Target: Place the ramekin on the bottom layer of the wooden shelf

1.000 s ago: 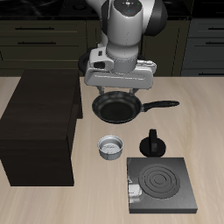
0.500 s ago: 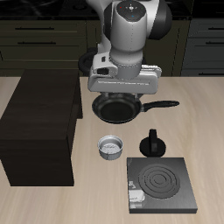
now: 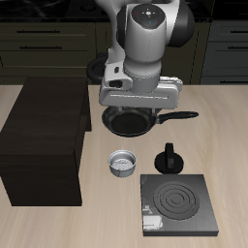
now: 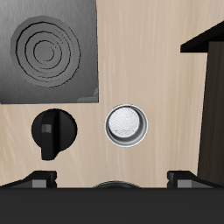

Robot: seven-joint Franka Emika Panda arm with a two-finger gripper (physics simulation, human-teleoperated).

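Observation:
The ramekin (image 3: 122, 163), a small light-grey round bowl with a pale inside, stands upright on the table in front of the frying pan; it also shows in the wrist view (image 4: 127, 125). The wooden shelf (image 3: 44, 140), a large dark boxy cabinet, stands beside it, and its edge shows in the wrist view (image 4: 210, 96). My gripper (image 3: 139, 105) hangs above the frying pan, farther back than the ramekin and well above it. In the wrist view the gripper (image 4: 112, 178) is open and empty, its fingertips (image 4: 39, 179) wide apart.
A black frying pan (image 3: 129, 120) with a long handle lies under the gripper. The stove's black knob stands beside the ramekin. A flat black stove (image 3: 179, 203) with a spiral burner lies near the table's front edge.
The arm has shifted a little sideways, away from the shelf, and slightly forward over the pan. The ramekin and the other things have not moved.

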